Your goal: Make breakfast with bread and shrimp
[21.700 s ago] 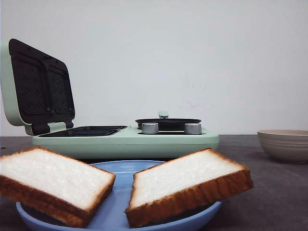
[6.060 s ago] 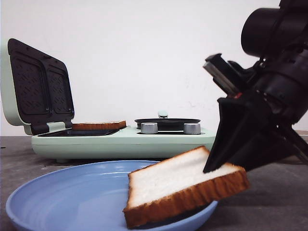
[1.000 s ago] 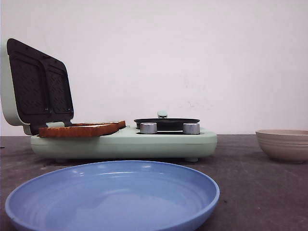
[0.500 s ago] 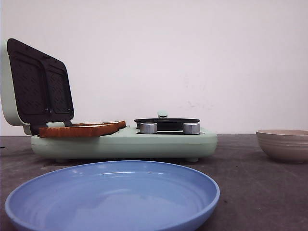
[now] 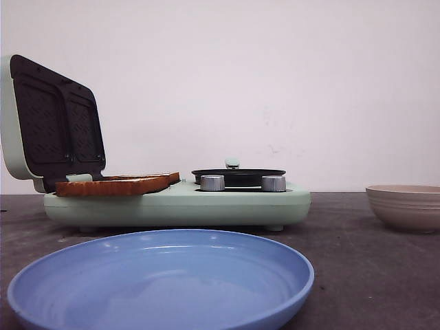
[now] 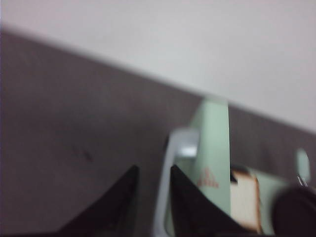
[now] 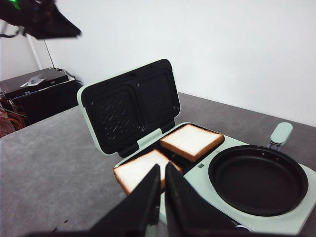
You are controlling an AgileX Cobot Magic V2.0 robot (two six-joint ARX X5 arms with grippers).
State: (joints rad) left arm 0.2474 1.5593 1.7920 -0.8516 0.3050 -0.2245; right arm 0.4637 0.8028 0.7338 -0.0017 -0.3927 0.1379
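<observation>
Two slices of bread lie side by side on the black lower plates of the open green sandwich maker (image 5: 179, 203): the near slice (image 7: 140, 170) and the far slice (image 7: 191, 140). In the front view only their brown crusts (image 5: 110, 185) show. My right gripper (image 7: 162, 165) hovers shut and empty well short of the slices, out of the front view. In the blurred left wrist view, my left gripper (image 6: 153, 169) is open with nothing in it, off the lid's outer side, and the lid's pale rim (image 6: 180, 145) shows beyond the gap. The shrimp is out of view.
An empty blue plate (image 5: 295, 285) sits nearest the camera. A beige ribbed bowl (image 5: 405, 206) stands at the right, its inside hidden. The maker's lid (image 5: 55, 120) stands upright at the left; its round black pan (image 7: 256, 177) is empty. The left arm (image 7: 44, 22) hangs above the lid.
Both slices have gone from the blue plate to the sandwich maker, and the right gripper has left the front view. Nothing visibly moved in the last second.
</observation>
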